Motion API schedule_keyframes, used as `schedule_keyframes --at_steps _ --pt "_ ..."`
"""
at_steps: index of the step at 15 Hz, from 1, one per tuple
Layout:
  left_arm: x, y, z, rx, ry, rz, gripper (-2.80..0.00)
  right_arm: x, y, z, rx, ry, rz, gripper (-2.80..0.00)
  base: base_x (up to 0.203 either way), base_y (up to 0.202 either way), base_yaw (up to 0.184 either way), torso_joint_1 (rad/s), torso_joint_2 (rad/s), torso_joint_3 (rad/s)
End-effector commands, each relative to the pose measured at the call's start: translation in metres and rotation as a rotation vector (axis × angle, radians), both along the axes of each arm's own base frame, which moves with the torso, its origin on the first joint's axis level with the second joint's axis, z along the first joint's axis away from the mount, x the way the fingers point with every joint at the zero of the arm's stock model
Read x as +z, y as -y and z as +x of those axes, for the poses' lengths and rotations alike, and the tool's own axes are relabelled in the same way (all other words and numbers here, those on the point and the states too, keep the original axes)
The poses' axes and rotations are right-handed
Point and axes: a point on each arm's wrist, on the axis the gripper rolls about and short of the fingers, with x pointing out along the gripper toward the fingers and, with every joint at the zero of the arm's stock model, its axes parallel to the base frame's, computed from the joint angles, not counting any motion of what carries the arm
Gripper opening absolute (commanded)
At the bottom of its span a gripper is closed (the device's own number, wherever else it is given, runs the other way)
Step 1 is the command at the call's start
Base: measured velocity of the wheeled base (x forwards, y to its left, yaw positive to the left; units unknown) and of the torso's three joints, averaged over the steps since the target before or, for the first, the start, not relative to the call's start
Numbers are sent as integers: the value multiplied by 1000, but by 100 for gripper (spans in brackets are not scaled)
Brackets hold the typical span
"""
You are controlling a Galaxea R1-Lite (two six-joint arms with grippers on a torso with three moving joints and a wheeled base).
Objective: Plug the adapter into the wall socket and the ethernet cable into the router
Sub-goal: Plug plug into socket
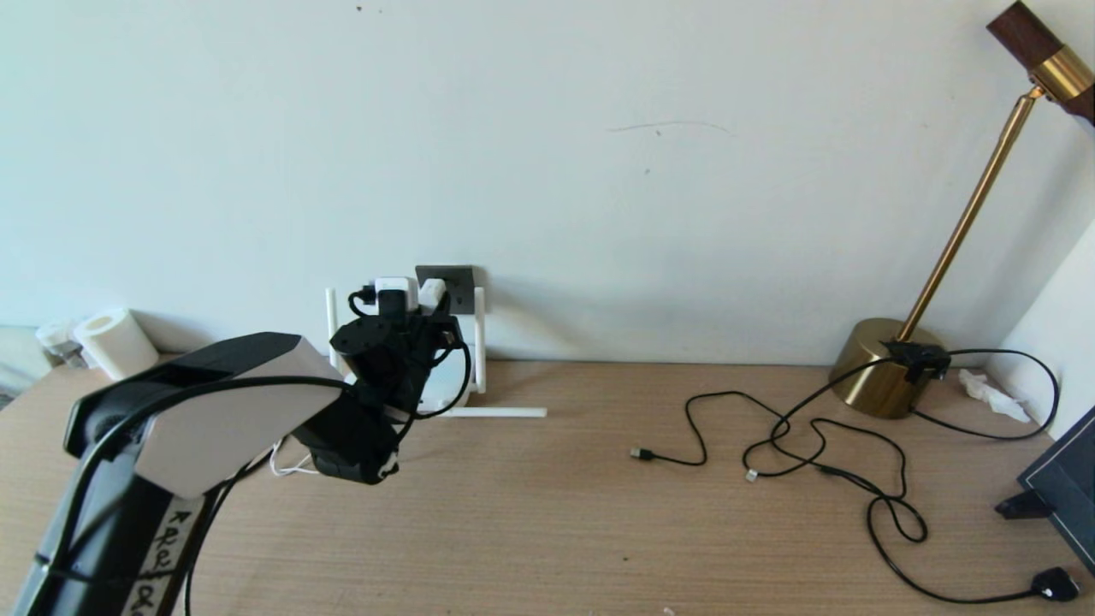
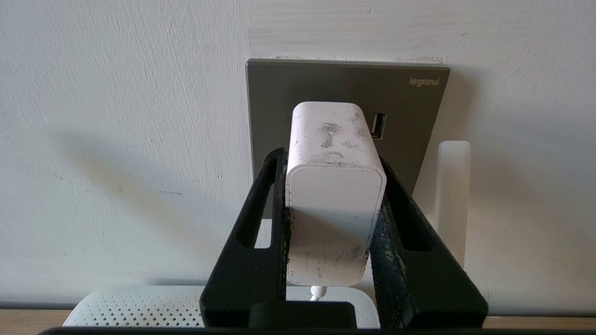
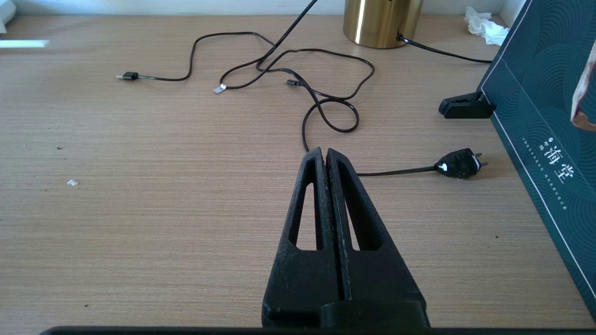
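Observation:
My left gripper (image 2: 331, 156) is shut on the white adapter (image 2: 335, 195), one finger on each long side. The adapter's far end meets the dark grey wall socket (image 2: 409, 107); its pins are hidden. In the head view the left gripper (image 1: 419, 312) holds the adapter (image 1: 432, 291) against the wall socket (image 1: 458, 281). Its thin white cord (image 2: 317, 293) hangs down. The white router (image 2: 130, 307) lies below, mostly hidden by the arm in the head view, with an antenna (image 1: 480, 342) upright. The ethernet cable's black plug end (image 1: 640, 454) lies mid-table. My right gripper (image 3: 326, 151) is shut and empty above the table.
Thin black cables (image 1: 855, 479) loop across the right of the table, ending in a black mains plug (image 1: 1056, 584). A brass lamp (image 1: 881, 368) stands at the back right, and a dark box (image 3: 540, 121) at the right edge. A paper roll (image 1: 115, 342) sits far left.

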Motion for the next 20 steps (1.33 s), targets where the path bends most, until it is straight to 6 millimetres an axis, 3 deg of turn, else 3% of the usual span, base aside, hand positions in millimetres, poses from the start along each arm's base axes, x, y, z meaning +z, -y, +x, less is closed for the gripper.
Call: schedule_keyframes --at_steps 1,20 --pt "0 0 0 2 8 -2 -280 0 0 0 0 -1 0 -280 0 0 0 0 0 0" --pt "-13 1 2 0 -20 6 -280 0 0 0 0 -2 0 -280 0 0 0 0 0 0"
